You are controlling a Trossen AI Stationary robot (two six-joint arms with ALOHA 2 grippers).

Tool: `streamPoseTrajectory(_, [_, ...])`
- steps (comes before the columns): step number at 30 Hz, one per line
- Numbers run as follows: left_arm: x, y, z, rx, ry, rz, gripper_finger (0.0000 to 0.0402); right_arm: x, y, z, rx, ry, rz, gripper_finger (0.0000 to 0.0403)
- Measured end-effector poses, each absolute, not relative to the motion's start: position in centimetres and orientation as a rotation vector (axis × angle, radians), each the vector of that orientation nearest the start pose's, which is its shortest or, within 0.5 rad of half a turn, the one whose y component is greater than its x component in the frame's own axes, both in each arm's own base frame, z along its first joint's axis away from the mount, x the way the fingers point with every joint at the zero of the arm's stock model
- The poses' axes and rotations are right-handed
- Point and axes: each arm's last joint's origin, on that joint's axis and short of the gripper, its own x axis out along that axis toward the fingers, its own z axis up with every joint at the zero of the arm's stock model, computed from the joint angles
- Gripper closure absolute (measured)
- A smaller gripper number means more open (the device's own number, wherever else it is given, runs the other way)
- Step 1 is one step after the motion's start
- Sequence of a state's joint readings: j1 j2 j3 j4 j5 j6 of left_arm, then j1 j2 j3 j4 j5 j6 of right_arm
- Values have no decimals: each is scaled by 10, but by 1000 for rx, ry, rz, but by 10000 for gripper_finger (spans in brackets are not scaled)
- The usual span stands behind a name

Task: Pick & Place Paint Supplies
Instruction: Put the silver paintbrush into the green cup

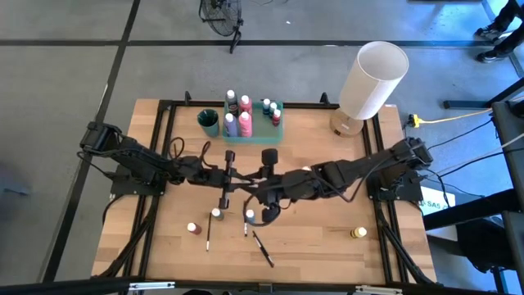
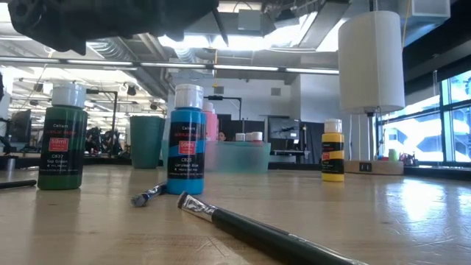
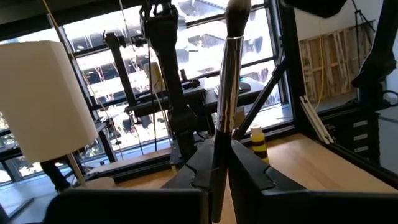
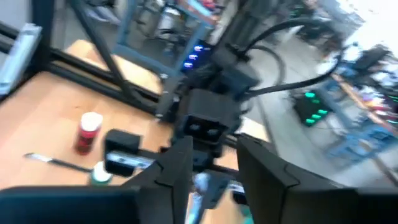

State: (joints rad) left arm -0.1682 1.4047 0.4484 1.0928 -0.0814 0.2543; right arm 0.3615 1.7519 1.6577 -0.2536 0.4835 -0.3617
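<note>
My left gripper (image 3: pixel 221 180) is shut on a thin dark paintbrush (image 3: pixel 227 93) above the table's middle (image 1: pixel 223 176). My right gripper (image 4: pixel 214 171) stands open right beside it (image 1: pixel 260 187), facing the left wrist, with nothing plainly between its fingers. On the near part of the table stand a red bottle (image 1: pixel 193 229), a green bottle (image 2: pixel 62 136), a blue bottle (image 2: pixel 186 140) and a yellow bottle (image 2: pixel 333 151), each upright on its base. Loose brushes (image 2: pixel 257 228) (image 1: pixel 209 238) lie flat among them. My left gripper pinches the paintbrush's shaft (image 3: pixel 222 146) between its two fingers, which lie roughly level and across it. The brush rises almost upright, its bristle end (image 3: pixel 237 12) on top. Its lower end shows below the fingertips. It hangs clear of the table.
At the far edge a translucent green tray (image 1: pixel 254 131) holds several bottles, with a green cup (image 1: pixel 209 121) on its left. A big white lamp (image 1: pixel 372 82) stands at the far right corner. Bare wood shows between the blue and yellow bottles.
</note>
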Motion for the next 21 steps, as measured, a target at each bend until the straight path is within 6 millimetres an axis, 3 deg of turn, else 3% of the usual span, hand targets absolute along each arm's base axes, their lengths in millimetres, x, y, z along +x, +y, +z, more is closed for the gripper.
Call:
streamPoseTrajectory(8, [241, -35, 227, 272, -40, 42, 383, 373, 148, 365, -547, 379, -175, 260])
streamPoseTrajectory(13, [220, -29, 240, 312, 39, 130, 383, 364, 157, 356, -595, 461, -156, 267])
streamPoseTrajectory(21, [179, -9, 260, 339, 53, 313, 383, 361, 159, 352, -529, 494, -158, 267])
